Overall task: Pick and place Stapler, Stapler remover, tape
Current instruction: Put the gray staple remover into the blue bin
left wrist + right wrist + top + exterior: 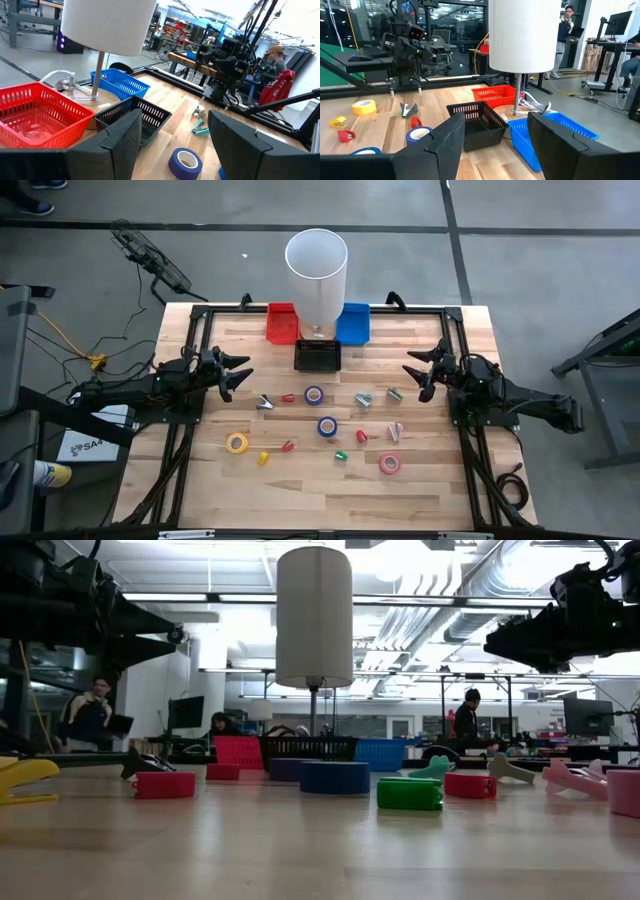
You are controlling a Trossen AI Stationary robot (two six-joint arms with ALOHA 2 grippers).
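The pink tape roll (pixel 390 464) and yellow tape roll (pixel 236 443) are lying nearest, in front of the black basket (pixel 317 356), with two blue tape rolls (pixel 327 426) between. The left hand (pixel 236 374) and right hand (pixel 418 373) are hovering open and empty over the bench (pixel 440 480), flanking the basket.

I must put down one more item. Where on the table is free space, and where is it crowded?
Bare wood runs along the near edge of the table, below the yellow tape roll and pink tape roll. The back corners beside the red basket and blue basket are free too. The middle is crowded.
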